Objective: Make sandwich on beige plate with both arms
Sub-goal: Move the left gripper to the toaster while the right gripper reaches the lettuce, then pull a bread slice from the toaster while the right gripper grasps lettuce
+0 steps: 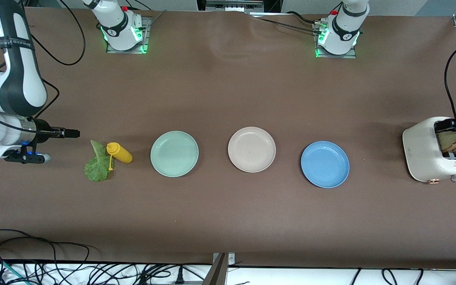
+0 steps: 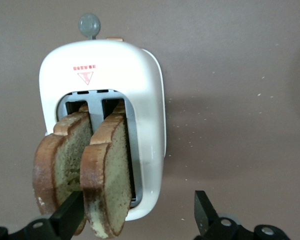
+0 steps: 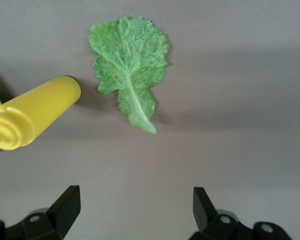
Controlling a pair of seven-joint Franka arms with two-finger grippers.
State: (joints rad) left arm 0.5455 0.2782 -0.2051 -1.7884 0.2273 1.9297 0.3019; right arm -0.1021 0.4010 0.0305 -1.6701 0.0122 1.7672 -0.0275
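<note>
The worktop (image 1: 228,221) was covered in plain brown material. Three round plates lay on it in a row — a mint-green plate (image 1: 174,153), the beige plate (image 1: 251,149) in the middle and a blue plate (image 1: 325,164). Toward the right arm's end lay a lettuce leaf (image 1: 98,164), with a yellow squeeze bottle (image 1: 120,152) on its side just beside it. Toward the left arm's end stood a white toaster (image 1: 426,152) — two bread slices (image 2: 82,172) upright in its slots.

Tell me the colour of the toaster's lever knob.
Grey; the lever knob on the white toaster shows best in the left wrist view.
</note>
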